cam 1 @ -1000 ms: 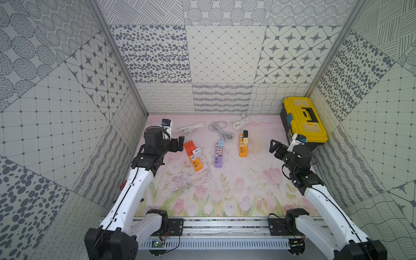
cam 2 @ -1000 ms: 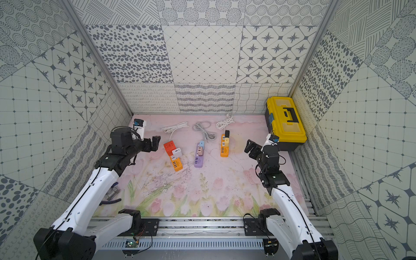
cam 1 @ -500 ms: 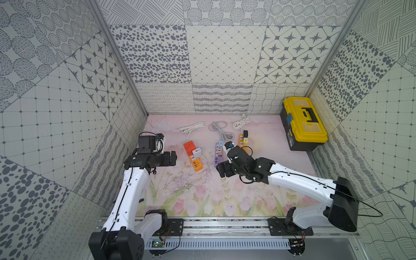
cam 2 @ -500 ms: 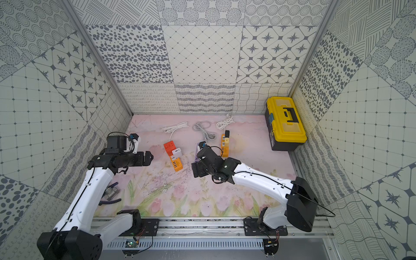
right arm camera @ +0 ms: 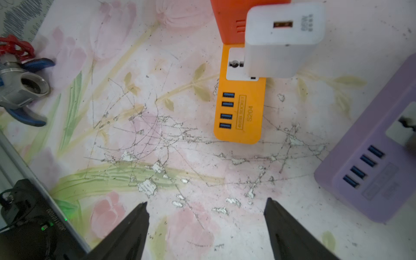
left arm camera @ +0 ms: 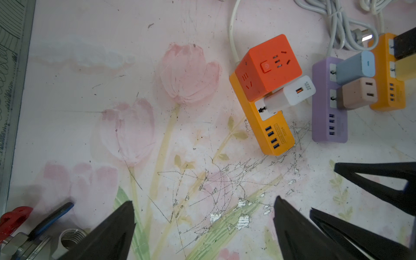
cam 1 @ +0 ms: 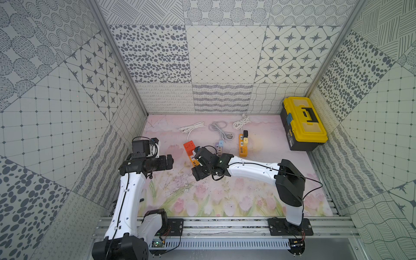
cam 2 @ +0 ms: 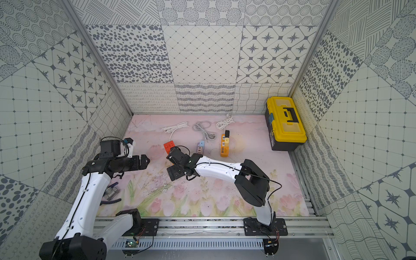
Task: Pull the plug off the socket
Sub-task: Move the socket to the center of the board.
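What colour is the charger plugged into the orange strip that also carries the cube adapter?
White. The charger shows best in the right wrist view, close up and unobstructed.

In a top view, the right tool [cam 1: 196, 163] is hanging over the orange power strip [cam 1: 193, 160] beside the red cube adapter [cam 1: 188, 146], jaws spread. The left tool [cam 1: 170, 161] is hovering well apart over the tabletop [cam 1: 258, 198]. A yellow toolbox [cam 1: 304, 122] is sitting in the far right corner.

We find three strips side by side on the tabletop [cam 1: 225, 198]: the leftmost strip [left arm camera: 273, 132], the middle strip [left arm camera: 326, 130] at its three o'clock, and the rightmost strip [cam 1: 243, 150] beyond. A cube adapter [left arm camera: 270, 67] and a charger [left arm camera: 290, 94] sit on the leftmost. Cables [left arm camera: 338, 27] lie at twelve, the toolbox [cam 1: 304, 122] at two, the valve [right arm camera: 22, 90] at eight.
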You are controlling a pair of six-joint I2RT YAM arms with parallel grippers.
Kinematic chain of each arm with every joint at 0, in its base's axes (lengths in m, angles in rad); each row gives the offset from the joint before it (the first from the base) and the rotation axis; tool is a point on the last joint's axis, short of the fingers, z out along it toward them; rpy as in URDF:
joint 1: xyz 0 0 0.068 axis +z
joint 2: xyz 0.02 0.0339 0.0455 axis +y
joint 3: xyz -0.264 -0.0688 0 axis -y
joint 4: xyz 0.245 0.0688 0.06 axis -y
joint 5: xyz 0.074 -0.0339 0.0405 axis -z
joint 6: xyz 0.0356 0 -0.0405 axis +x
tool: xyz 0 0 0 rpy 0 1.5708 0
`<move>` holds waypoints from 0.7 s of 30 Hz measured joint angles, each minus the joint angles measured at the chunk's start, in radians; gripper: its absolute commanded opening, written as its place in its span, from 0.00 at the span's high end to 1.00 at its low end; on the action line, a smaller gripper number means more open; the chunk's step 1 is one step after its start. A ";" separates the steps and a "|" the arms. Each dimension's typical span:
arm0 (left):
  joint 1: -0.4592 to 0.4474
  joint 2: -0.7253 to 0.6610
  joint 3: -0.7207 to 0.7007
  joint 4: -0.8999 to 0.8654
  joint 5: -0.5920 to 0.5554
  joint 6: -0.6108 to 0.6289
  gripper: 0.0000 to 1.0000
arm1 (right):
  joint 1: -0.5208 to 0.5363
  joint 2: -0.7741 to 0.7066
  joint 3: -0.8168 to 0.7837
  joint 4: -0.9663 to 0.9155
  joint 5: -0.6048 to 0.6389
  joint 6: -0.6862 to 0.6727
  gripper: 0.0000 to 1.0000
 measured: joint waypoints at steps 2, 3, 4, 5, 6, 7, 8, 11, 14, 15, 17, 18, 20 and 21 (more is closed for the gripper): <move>0.000 0.013 0.000 -0.006 0.010 0.001 0.01 | -0.007 0.050 0.033 0.000 0.003 -0.004 0.20; 0.000 0.018 0.000 -0.009 0.016 0.003 0.01 | -0.014 0.073 0.044 0.000 0.002 -0.006 0.22; 0.000 0.023 0.001 -0.012 0.019 0.004 0.01 | -0.021 0.093 0.052 0.001 0.001 -0.007 0.23; 0.000 0.027 0.002 -0.015 0.023 0.005 0.01 | -0.029 0.110 0.056 0.001 0.000 -0.009 0.23; 0.000 0.031 0.002 -0.017 0.026 0.005 0.01 | -0.037 0.127 0.061 0.001 0.000 -0.011 0.24; 0.000 0.033 0.002 -0.018 0.028 0.007 0.01 | -0.046 0.144 0.068 0.001 -0.001 -0.017 0.24; 0.000 0.035 0.002 -0.018 0.029 0.007 0.01 | -0.051 0.158 0.075 0.001 0.000 -0.020 0.24; 0.000 0.038 0.002 -0.018 0.037 0.008 0.01 | -0.068 0.203 0.109 0.001 0.003 -0.037 0.26; 0.000 0.040 0.002 -0.018 0.040 0.008 0.01 | -0.070 0.242 0.147 0.004 0.013 -0.052 0.29; 0.000 0.041 0.002 -0.018 0.040 0.008 0.01 | -0.069 0.253 0.159 0.008 0.018 -0.057 0.29; 0.000 0.041 0.002 -0.018 0.040 0.008 0.01 | -0.066 0.264 0.172 0.009 0.029 -0.068 0.34; 0.000 0.042 0.002 -0.018 0.040 0.008 0.01 | -0.066 0.268 0.177 0.011 0.032 -0.072 0.35; 0.000 0.042 0.002 -0.018 0.040 0.008 0.02 | -0.065 0.275 0.187 0.020 0.034 -0.079 0.37; 0.000 0.042 0.002 -0.018 0.040 0.008 0.01 | -0.063 0.279 0.191 0.024 0.036 -0.082 0.39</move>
